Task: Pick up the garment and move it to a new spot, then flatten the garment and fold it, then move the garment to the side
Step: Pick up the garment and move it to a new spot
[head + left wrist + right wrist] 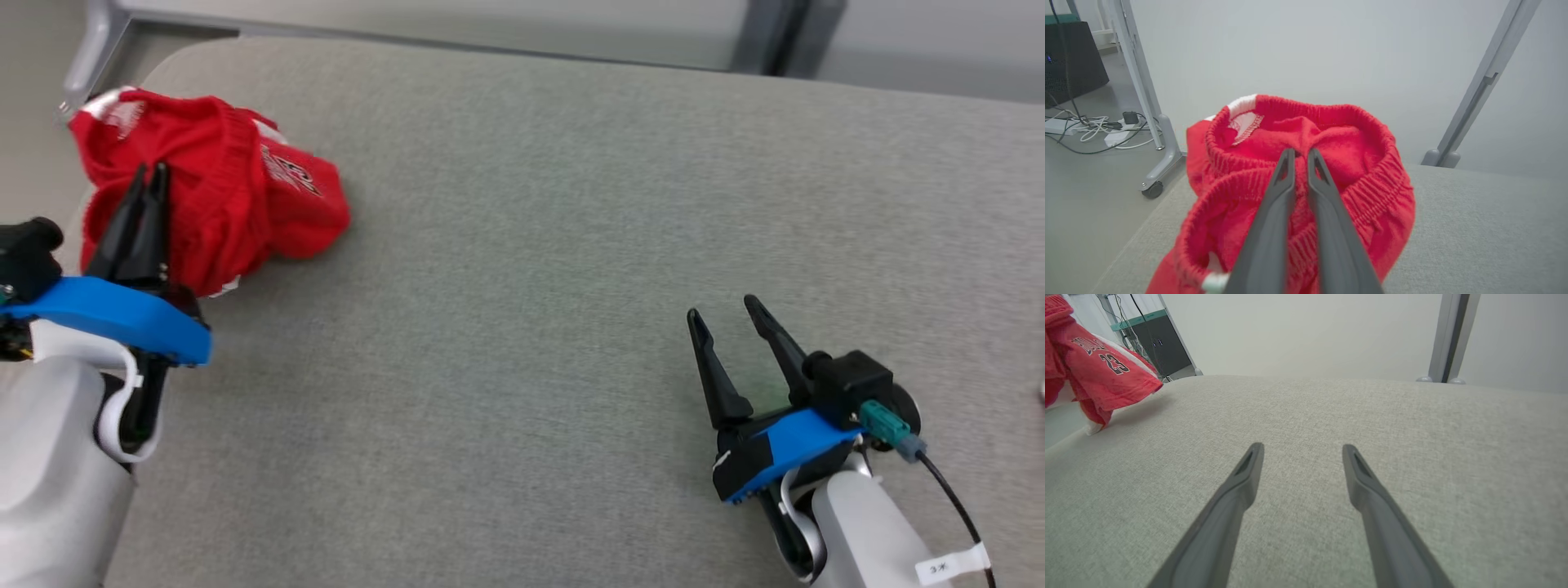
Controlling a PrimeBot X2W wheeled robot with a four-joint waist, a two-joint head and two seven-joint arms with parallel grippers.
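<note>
The garment (220,192) is a crumpled pair of red shorts with white trim and black lettering, bunched at the far left corner of the grey padded table (571,286). My left gripper (152,173) is shut on a fold of red cloth inside the elastic waistband; the left wrist view shows the garment (1331,163) pinched between the two dark fingers of my left gripper (1301,153). My right gripper (722,309) rests open low over the table at the right, far from the cloth. In the right wrist view my right gripper (1302,448) has nothing between its fingers, and the garment (1094,375) shows at the upper left.
The table's left edge runs just beside the garment. Beyond it stand a grey wheeled frame leg (1147,102), floor cables (1094,126) and a dark cabinet (1073,57). Another grey post (1447,335) rises behind the table's far edge.
</note>
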